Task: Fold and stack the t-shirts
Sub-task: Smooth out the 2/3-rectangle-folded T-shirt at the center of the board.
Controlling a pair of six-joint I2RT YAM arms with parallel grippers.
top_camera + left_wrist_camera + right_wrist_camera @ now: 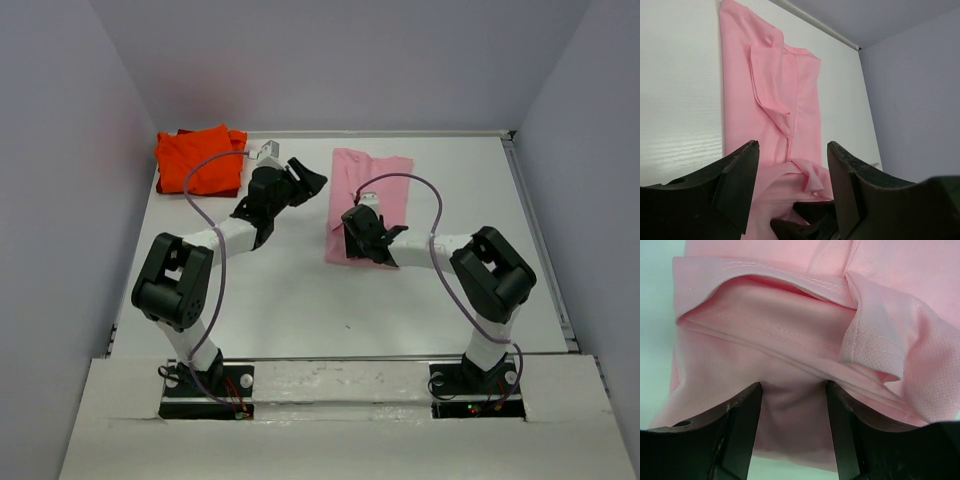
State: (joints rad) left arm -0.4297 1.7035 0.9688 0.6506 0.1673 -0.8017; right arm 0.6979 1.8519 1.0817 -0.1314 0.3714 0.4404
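Observation:
The light pink t-shirt (378,185) lies folded into a long strip at the middle back of the table. It also shows in the left wrist view (765,100) and fills the right wrist view (790,330). The orange-red t-shirt (200,160) lies folded at the back left. My right gripper (362,235) is down on the pink shirt's near left part. Its jaws (793,387) are open, with a bunched fold of pink cloth between them. My left gripper (305,180) is open and empty (792,147), just left of the pink shirt, facing it.
The white table (300,290) is boxed in by grey walls at the left, back and right. A raised rim (540,240) runs along the right edge. The right gripper's dark body (810,222) shows low in the left wrist view.

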